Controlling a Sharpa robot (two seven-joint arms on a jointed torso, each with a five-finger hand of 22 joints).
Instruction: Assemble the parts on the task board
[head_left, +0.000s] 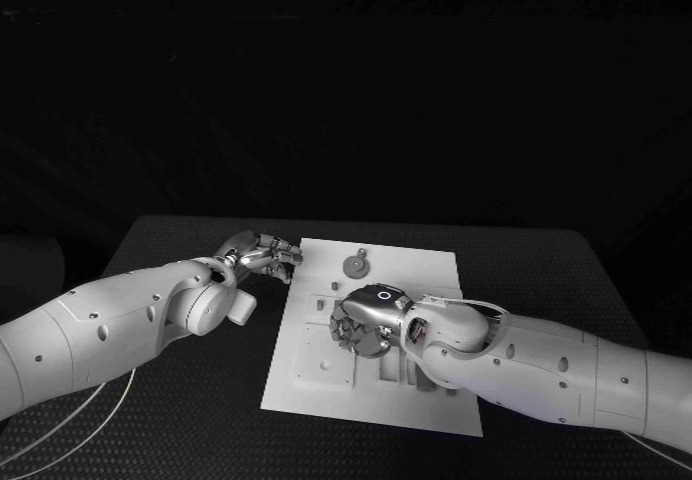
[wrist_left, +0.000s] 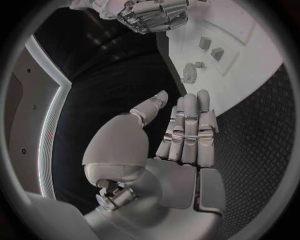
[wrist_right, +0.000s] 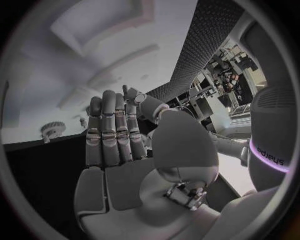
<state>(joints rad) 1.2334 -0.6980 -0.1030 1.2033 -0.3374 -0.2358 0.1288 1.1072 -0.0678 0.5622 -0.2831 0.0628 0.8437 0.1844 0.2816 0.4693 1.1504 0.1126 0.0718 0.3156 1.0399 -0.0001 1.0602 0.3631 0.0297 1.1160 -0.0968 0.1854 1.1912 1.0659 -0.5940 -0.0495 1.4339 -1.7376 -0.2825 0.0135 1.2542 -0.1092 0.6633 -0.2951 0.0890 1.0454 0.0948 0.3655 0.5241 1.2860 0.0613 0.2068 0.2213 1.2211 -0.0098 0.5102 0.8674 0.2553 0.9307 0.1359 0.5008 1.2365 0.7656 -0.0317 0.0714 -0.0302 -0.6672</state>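
So far, little of the assembly is looking done. The right hand (head_left: 364, 325) is hovering over the middle of the white board (head_left: 418, 270), its fingers (wrist_right: 109, 130) closed on a small part. The left hand (head_left: 264, 252) is resting at the board's far-left corner, fingers (wrist_left: 190, 130) stretched flat and close together, empty.

A round gear-like part (head_left: 355, 265) is lying loose on the board just beyond the right hand and a little to the side of the left hand's fingertips; the left wrist view shows it (wrist_left: 190, 73) ahead of those fingertips, with two small blocks (wrist_left: 211, 49) sitting farther on in a recessed tray of the board. Whether those blocks are already seated I cannot tell.

Judging from this, the gear is waiting to be picked up and fitted, and only the right hand is gripping anything yet.
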